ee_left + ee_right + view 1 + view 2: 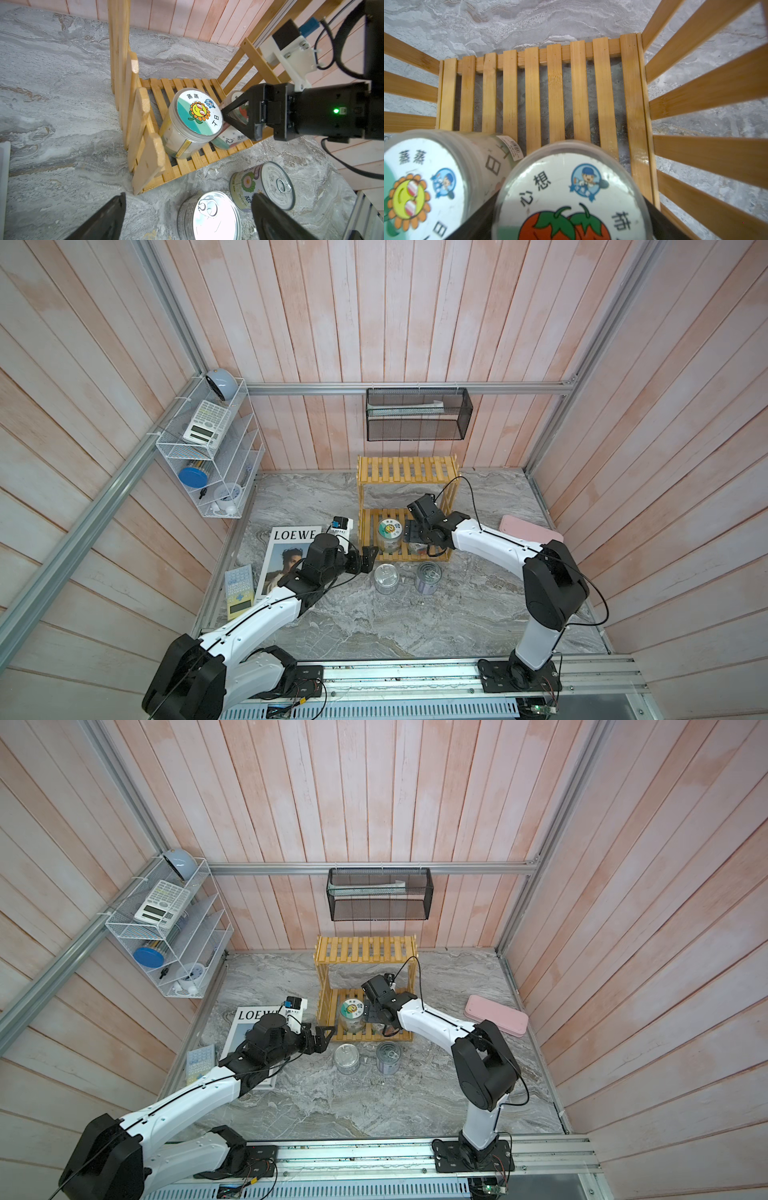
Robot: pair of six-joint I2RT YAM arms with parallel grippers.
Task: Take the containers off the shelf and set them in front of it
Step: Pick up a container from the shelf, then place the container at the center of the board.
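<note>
Now right hand (571, 216) pinches jar (556, 182) marked 心想; left hand (189, 197) spread; magazine (286, 556) reads LOEWE.

2 jars (197, 112) (571, 197) are being carried by the shelf (409, 468); 2 tins (386, 578) (428, 577), magazine (286, 560), calculator (239, 591), case (530, 531) and shelf are being carried by the table (415, 626).

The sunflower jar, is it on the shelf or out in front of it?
On the shelf: the sunflower jar stands upright on its bottom slats, beside the tomato jar.
</note>
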